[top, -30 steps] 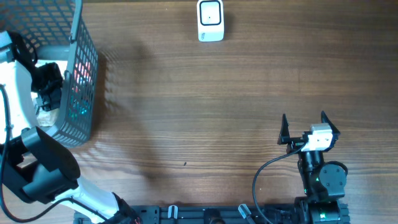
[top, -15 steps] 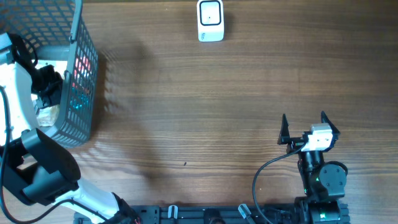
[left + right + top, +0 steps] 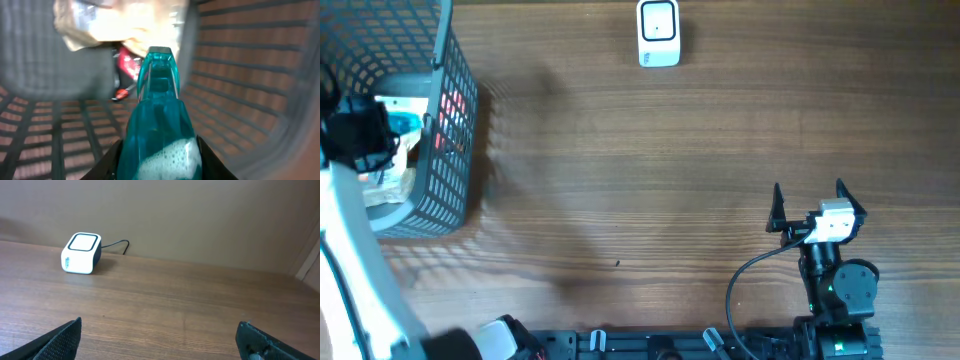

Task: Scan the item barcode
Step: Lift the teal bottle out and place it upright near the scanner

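Wooden table (image 3: 620, 180) carries a grey wire basket (image 3: 455, 110) at its left edge and a white scanner (image 3: 658, 33) at the far middle. Inside the basket the left gripper (image 3: 160, 162) has its jaws narrowed onto a teal bottle (image 3: 159, 115), nozzle pointing away, near a pale packet (image 3: 115, 25) and something red (image 3: 127, 62). Near the front, the right gripper (image 3: 808, 195) rests with jaws wide, holding nothing. Best lift straight up, clearing the rim, with a firm squeeze on the smooth plastic; where the barcode sits cannot be told
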Robot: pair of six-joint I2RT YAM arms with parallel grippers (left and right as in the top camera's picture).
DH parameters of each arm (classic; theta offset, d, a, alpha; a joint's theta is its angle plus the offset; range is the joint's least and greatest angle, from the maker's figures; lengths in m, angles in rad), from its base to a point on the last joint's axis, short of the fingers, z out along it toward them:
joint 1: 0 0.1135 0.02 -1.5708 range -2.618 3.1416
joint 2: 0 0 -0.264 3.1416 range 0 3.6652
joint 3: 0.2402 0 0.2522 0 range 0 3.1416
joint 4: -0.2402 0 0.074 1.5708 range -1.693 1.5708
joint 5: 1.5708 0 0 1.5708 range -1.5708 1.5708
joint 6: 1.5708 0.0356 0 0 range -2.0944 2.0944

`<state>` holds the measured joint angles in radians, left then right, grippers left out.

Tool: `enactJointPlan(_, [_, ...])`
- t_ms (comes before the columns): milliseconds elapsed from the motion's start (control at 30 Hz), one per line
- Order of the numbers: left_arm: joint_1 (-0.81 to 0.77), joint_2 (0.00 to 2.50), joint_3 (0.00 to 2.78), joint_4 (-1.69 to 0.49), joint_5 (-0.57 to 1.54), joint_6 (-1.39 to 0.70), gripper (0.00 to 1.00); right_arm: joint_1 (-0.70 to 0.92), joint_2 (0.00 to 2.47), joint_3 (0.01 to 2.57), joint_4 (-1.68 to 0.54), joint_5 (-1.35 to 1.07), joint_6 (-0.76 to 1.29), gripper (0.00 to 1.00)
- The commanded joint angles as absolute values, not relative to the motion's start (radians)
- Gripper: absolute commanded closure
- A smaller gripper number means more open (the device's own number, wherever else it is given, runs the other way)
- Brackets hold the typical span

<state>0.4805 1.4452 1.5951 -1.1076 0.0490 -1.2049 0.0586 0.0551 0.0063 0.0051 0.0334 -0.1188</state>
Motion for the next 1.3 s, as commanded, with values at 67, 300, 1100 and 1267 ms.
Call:
enactJointPlan(67, [0.486,1.168,1.605,-1.022,0.039,-1.155,0.81,0.063,0.051,0.006,0.009,0.026,-0.13,0.0])
enactJointPlan(300, [0.376,1.039,1.605,-1.002,0.427,-1.156,0.83,0.063,0.051,0.006,0.009,0.026,-0.13,0.0])
enactJointPlan(1100, [-0.614,1.829,1.6,-1.052,-0.135,-1.082,0.8,0.063,0.051,0.006,0.009,0.026,-0.13,0.0])
enactJointPlan(1267, [-0.646,1.829,1.6,-0.981,-0.113,-1.093,0.8,0.063,0.051,0.006,0.009,0.026,-0.13,0.0])
